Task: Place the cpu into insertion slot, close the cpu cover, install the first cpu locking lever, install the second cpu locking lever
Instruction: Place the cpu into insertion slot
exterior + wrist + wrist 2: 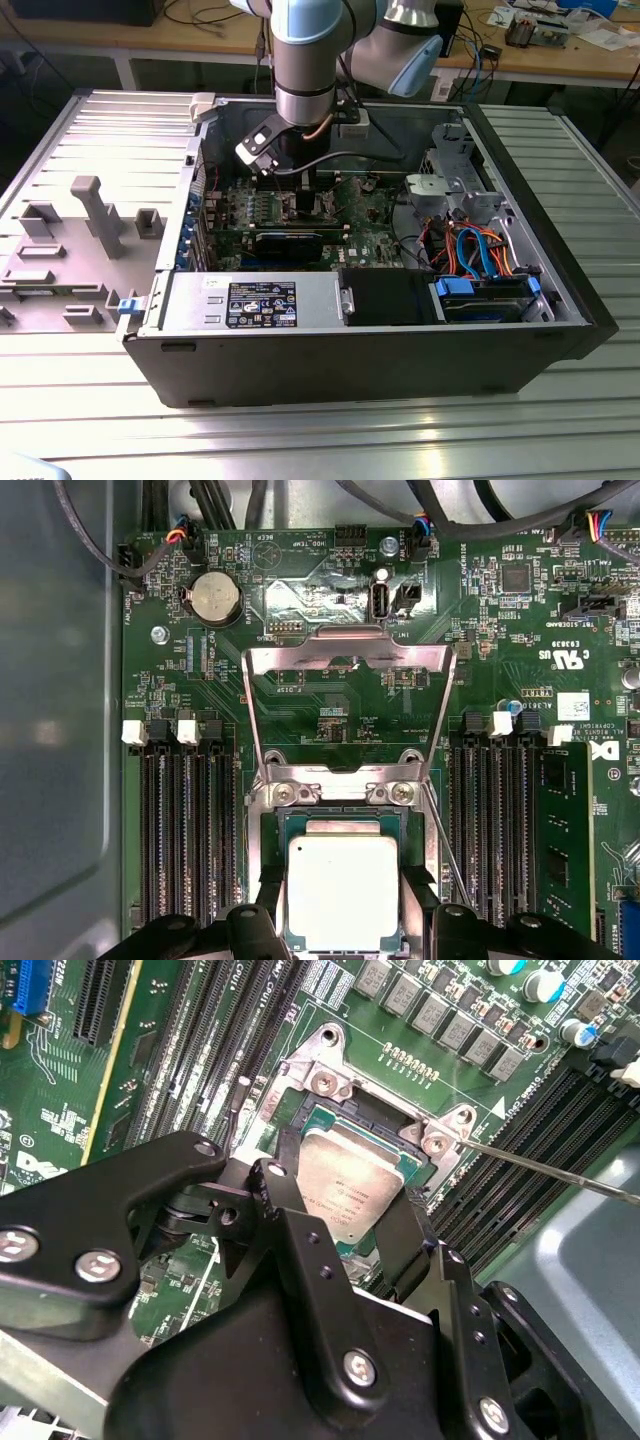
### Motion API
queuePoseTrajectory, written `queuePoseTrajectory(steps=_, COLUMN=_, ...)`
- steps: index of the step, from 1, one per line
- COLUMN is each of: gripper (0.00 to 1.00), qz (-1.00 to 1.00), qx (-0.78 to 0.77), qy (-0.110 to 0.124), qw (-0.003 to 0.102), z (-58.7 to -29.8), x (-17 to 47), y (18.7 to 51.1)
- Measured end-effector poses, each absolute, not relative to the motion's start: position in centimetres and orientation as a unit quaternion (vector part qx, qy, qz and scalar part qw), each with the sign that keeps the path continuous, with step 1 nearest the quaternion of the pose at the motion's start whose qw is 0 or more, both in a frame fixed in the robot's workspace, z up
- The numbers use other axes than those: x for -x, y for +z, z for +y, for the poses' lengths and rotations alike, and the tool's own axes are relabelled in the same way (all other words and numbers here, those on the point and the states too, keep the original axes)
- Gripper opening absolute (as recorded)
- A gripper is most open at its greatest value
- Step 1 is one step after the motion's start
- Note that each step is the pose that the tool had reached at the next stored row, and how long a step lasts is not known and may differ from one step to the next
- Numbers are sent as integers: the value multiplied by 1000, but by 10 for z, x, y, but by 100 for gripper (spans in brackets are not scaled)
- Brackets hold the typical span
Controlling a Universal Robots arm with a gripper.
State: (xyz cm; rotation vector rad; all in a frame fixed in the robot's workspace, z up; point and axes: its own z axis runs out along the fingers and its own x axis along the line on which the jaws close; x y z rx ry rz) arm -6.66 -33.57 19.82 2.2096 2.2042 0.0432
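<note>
Gripper (345, 920) clamped on the cpu (343, 890), one black finger (268, 895) against each of two opposite edges. Cpu is a flat square, pale silver lid with a thin green rim, held level right over the insertion slot (340, 823). In the second wrist view faint grey print shows on the cpu (350, 1185) lid, too small to read. The cpu cover (350, 658) is swung open, standing up from its hinge at the slot's edge. A thin wire lever (440, 840) runs just beside the slot. The green board (500, 630) around the slot carries white lettering. In the exterior view a black printed label (262, 303) sits well apart from the slot.
</note>
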Motion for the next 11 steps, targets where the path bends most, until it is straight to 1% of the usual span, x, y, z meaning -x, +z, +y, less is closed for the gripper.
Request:
queuePoseTrajectory(steps=4, gripper=55, qz=706, qx=-708, qy=15, qw=10, z=-335, x=66, y=198)
queuePoseTrajectory(steps=5, gripper=62, qz=706, qx=-708, qy=14, qw=10, z=-336, x=66, y=198)
queuePoseTrajectory(steps=11, gripper=62, qz=706, qx=-708, qy=14, qw=10, z=-336, x=67, y=199)
